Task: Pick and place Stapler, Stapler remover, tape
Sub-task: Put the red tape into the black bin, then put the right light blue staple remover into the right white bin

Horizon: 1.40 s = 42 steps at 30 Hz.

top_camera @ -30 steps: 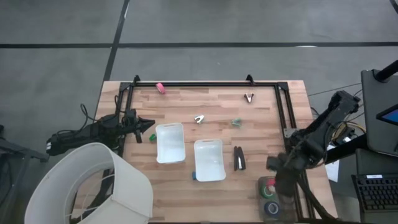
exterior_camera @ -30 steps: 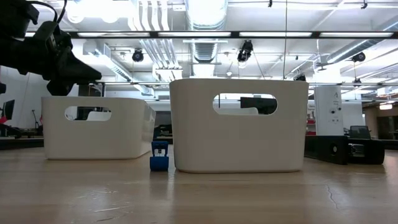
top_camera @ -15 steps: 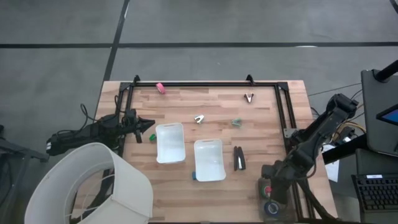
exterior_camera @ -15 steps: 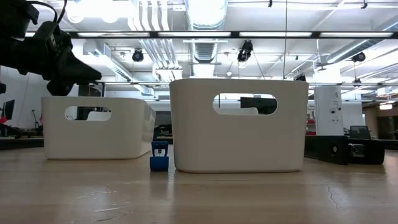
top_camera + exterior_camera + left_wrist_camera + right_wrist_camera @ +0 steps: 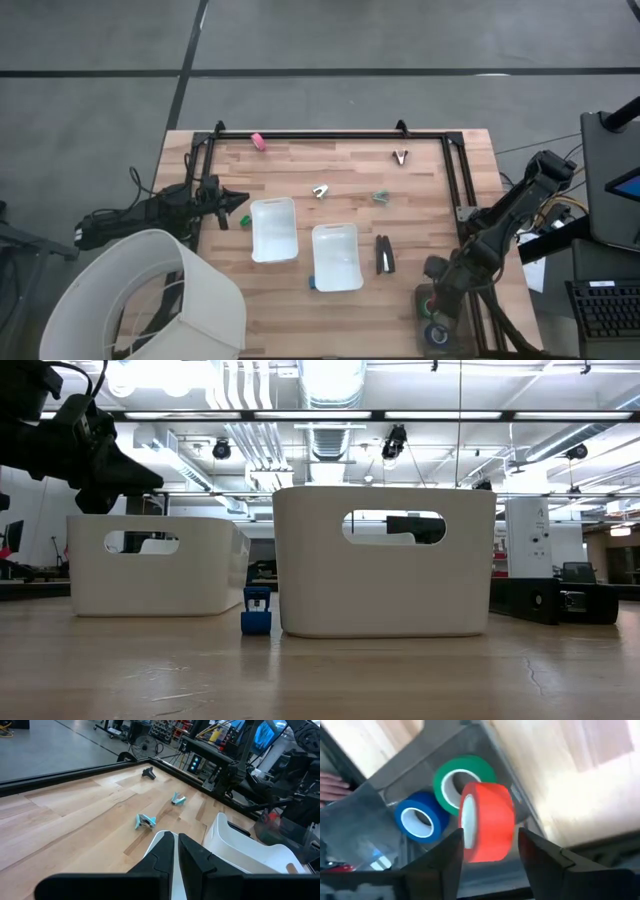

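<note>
Red tape roll (image 5: 487, 820) on edge between right gripper (image 5: 490, 851) fingers, apparently not clamped | light, rigid, smooth ring; pinch across flat faces | left gripper (image 5: 176, 851) clenched, empty

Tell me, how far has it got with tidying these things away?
Partway, it seems. Only some tape looks put away: the stapler lies on the table beside the white trays. The right pincer straddles the upright red tape roll; green and blue rolls already lie in the clear bin. The left pincer idles, shut.
</note>
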### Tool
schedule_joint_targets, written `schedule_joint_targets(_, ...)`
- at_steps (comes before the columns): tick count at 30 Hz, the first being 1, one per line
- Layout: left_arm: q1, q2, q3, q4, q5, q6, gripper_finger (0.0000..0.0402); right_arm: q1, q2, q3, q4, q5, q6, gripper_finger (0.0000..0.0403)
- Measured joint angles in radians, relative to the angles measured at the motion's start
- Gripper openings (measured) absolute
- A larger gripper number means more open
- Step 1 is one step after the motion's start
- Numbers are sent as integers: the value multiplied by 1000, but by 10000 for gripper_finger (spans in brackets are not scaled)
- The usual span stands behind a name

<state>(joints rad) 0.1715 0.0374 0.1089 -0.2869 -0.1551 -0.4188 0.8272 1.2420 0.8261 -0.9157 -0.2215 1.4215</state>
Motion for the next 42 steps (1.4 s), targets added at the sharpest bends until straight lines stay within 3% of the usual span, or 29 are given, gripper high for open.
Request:
schedule_joint_targets(5, 0, 0, 0, 0, 0, 0, 28, -1, -4, 2, -59, -45, 54, 210)
schedule_joint_targets(16, 0, 0, 0, 0, 0, 0, 28, -2, -34, 21, -22, -65, 29, 206)
schedule_joint_targets(27, 0, 0, 0, 0, 0, 0, 28, -67, -37, 73, -22, 138, -216, 203)
schedule_joint_targets(34, 0, 0, 0, 0, 0, 0, 28, -237, -38, 86, -22, 245, -460, 203)
schedule_joint_targets(42, 0, 0, 0, 0, 0, 0, 28, -563, -37, 88, -21, 304, -781, 203)
